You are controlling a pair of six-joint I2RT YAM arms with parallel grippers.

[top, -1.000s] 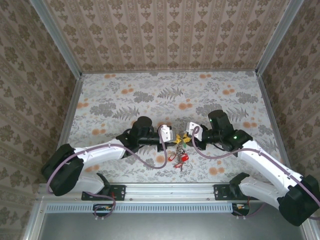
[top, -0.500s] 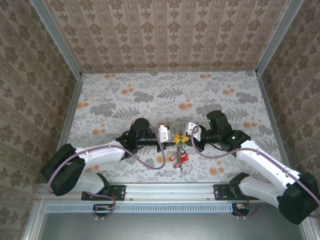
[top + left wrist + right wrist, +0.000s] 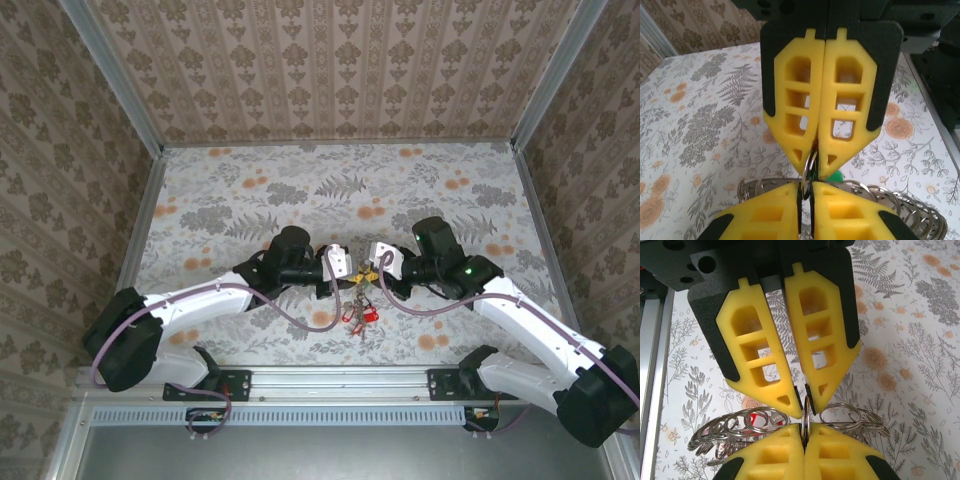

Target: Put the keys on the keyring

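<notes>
Floral tablecloth (image 3: 250, 190), patterned wallpapered walls (image 3: 330, 60). Toward the cloth's 6 o'clock edge, the left gripper (image 3: 350, 271) is slightly open and the right gripper (image 3: 369, 269) clamps the thin silver metal keyring (image 3: 809, 165) edge-on. Small red- and green-tagged keys (image 3: 359, 313) dangle beneath, apparently already threaded, so little seems left.

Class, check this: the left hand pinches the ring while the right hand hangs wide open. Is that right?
No. The right hand is shut on the ring, as the right wrist view shows. The left hand is slightly open.
</notes>
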